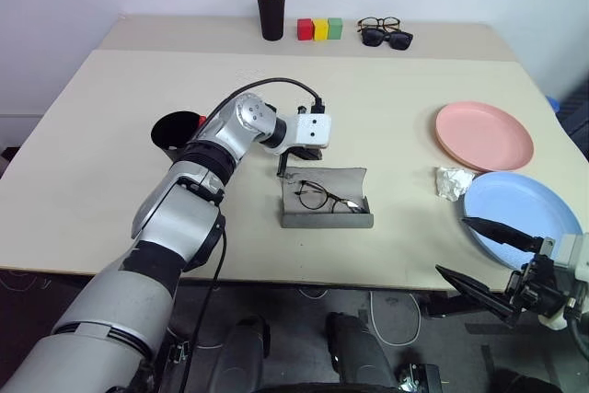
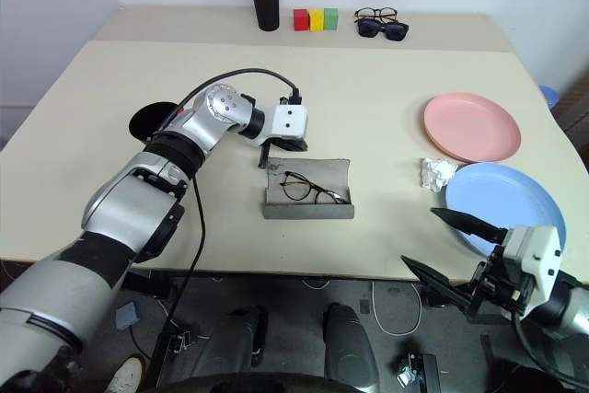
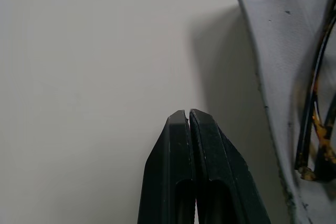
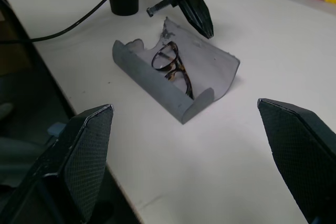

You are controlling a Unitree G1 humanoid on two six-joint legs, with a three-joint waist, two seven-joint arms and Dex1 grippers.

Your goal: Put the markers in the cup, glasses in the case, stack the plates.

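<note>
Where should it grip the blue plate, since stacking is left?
Likely the blue plate's raised rim at its near edge, which sits just inside the table front. It lies flat, so one finger goes under from the front. The open right gripper is close.

Case (image 1: 327, 212): grey, speckled inside. Glasses (image 1: 322, 197): black wire, tortoiseshell-mottled temples. Plates: salmon pink (image 1: 484, 134), light blue (image 1: 521, 213). Cup (image 1: 176, 130): matte black. Blocks: red (image 1: 305, 29), yellow (image 1: 320, 28), green (image 1: 335, 28). Table (image 1: 110, 135): pale beige. Crumpled paper (image 1: 452, 182): white.

A matt grey hard-shell case (image 1: 327, 211), thin black wire-frame glasses (image 1: 324, 196) and smooth pink plastic plate (image 1: 484, 134) are seen on a matt beige table (image 1: 110, 135).
</note>
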